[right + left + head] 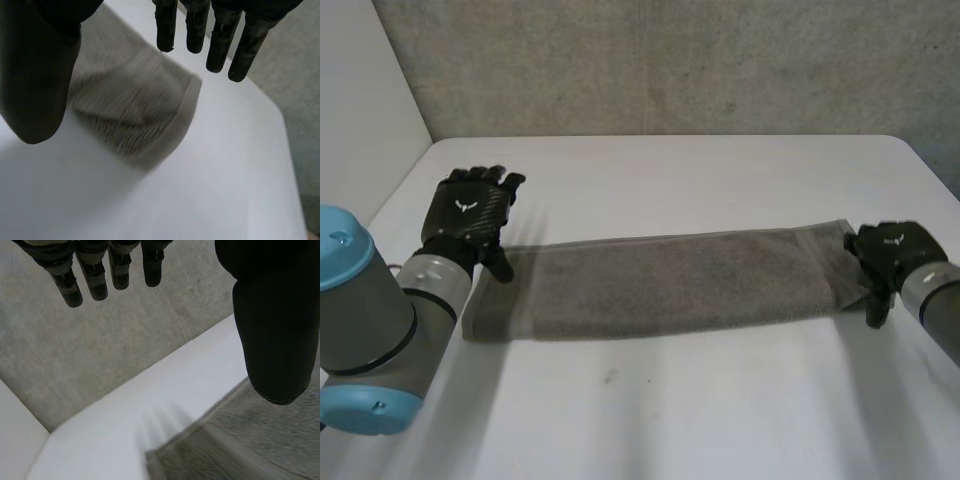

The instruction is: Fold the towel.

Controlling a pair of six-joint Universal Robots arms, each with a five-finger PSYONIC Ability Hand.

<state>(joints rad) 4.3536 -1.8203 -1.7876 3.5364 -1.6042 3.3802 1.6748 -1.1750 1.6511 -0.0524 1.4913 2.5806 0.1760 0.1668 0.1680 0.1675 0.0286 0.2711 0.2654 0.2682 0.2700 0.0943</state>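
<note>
A long grey terry towel [670, 282], folded into a narrow strip, lies flat across the smooth white table [720, 410]. The black left hand [470, 215] at one end and the black right hand [890, 250] at the other have straight fingers, holding nothing.

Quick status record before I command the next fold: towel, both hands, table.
towel: long grey strip lying flat across the table, looks layered
left hand: at the towel's left end, fingers straight, holding nothing
right hand: over the towel's right end, fingers straight, thumb apart, no grip
table: white
fold across the length: not yet done
</note>
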